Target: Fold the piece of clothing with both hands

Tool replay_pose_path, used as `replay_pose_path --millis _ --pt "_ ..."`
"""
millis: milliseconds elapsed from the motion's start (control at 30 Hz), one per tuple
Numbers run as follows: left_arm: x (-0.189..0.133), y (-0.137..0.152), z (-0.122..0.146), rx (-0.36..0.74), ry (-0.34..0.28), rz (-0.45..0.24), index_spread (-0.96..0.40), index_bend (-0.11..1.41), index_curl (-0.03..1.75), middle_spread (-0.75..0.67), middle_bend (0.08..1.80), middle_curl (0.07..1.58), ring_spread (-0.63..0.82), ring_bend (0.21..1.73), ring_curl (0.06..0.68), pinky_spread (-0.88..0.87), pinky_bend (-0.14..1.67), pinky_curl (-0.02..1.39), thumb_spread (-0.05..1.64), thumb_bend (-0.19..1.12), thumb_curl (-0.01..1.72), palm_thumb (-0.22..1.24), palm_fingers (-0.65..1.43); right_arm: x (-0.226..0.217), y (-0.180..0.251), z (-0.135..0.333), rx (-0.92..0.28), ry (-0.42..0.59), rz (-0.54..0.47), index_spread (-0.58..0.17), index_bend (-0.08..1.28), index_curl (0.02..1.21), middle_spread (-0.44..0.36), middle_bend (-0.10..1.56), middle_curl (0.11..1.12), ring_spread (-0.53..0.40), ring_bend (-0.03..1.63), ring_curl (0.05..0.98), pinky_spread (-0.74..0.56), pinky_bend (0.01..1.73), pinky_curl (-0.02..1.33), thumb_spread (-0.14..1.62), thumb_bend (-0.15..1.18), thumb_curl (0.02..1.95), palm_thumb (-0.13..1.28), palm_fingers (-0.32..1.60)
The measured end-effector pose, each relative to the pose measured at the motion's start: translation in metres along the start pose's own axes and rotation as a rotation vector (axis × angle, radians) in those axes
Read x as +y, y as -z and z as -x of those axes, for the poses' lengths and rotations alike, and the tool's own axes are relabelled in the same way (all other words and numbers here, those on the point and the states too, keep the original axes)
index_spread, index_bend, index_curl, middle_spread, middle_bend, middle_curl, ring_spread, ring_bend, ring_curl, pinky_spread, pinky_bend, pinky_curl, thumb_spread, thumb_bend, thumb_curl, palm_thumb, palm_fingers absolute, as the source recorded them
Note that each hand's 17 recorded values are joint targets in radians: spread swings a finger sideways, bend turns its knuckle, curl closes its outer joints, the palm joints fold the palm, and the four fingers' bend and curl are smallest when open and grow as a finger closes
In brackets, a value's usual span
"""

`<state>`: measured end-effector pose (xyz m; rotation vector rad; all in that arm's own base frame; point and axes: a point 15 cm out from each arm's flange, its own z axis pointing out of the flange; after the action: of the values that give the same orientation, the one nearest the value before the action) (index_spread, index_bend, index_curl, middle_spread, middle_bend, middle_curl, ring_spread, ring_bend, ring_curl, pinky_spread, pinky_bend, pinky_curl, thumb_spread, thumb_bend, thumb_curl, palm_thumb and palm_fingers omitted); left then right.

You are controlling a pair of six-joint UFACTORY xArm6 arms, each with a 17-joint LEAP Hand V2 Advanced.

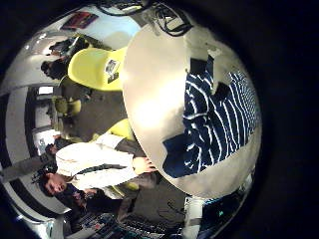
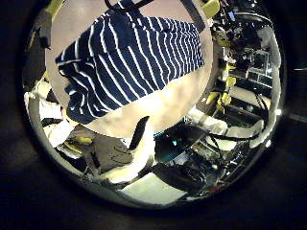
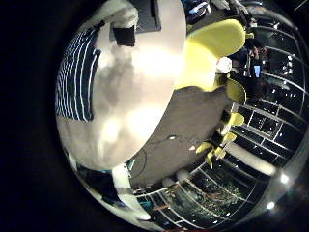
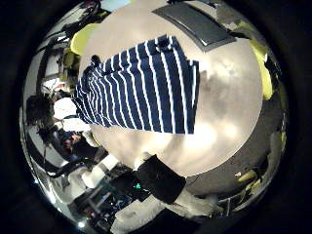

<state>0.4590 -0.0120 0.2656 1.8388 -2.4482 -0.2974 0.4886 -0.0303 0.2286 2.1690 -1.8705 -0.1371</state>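
Note:
A striped piece of clothing (image 4: 141,88) lies spread flat on a light table (image 4: 224,97). In the right thumb side palm view it is seen from well above. In the left thumb side palm view the clothing (image 2: 129,57) fills a large part of the table (image 2: 182,101). In the left little finger side palm view it (image 1: 214,119) lies near the table's edge. In the right little finger side palm view it (image 3: 77,72) lies at one side of the table (image 3: 135,97).
A dark flat object (image 4: 195,24) lies on the table beyond the clothing; it also shows in the right little finger side palm view (image 3: 124,37). Chairs (image 1: 95,68) stand beside the table, also in the right little finger side palm view (image 3: 212,48).

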Motion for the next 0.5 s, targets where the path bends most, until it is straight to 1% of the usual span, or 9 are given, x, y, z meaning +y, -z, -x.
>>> replay_pose_path --millis 100,200,367,500 --pt "0.006 -0.012 -0.005 0.023 0.004 0.009 0.00 0.16 0.40 0.20 0.19 0.42 0.03 0.89 0.331 0.09 0.50 0.54 1.09 -0.02 0.30 0.32 0.03 -0.004 -0.022 0.010 -0.001 0.021 0.047 -0.321 0.19 0.40 -0.040 0.46 0.47 -0.037 0.80 0.396 0.27 0.60 0.55 1.17 -0.03 0.29 0.26 0.06" --pt "0.011 -0.018 -0.005 0.030 0.007 0.018 0.00 0.16 0.38 0.20 0.19 0.41 0.04 0.88 0.324 0.10 0.50 0.53 1.09 -0.02 0.30 0.32 0.04 -0.007 -0.037 0.016 -0.001 0.035 0.081 -0.316 0.18 0.39 -0.019 0.42 0.44 -0.009 0.75 0.363 0.29 0.55 0.51 1.12 -0.03 0.28 0.24 0.07" --pt "0.017 -0.016 0.002 0.029 0.020 0.011 0.00 0.16 0.36 0.20 0.19 0.40 0.04 0.87 0.317 0.11 0.49 0.51 1.10 -0.02 0.29 0.32 0.05 -0.011 -0.060 0.024 -0.003 0.049 0.131 -0.278 0.17 0.37 0.002 0.38 0.41 0.031 0.70 0.332 0.31 0.53 0.47 1.07 -0.02 0.29 0.25 0.10" --pt "0.020 -0.014 0.010 0.031 0.027 0.006 0.01 0.16 0.35 0.19 0.19 0.38 0.05 0.87 0.313 0.11 0.49 0.50 1.10 -0.02 0.29 0.32 0.05 -0.013 -0.074 0.033 -0.001 0.067 0.160 -0.248 0.16 0.35 0.023 0.36 0.40 0.054 0.70 0.319 0.32 0.52 0.44 1.04 -0.02 0.29 0.26 0.15"
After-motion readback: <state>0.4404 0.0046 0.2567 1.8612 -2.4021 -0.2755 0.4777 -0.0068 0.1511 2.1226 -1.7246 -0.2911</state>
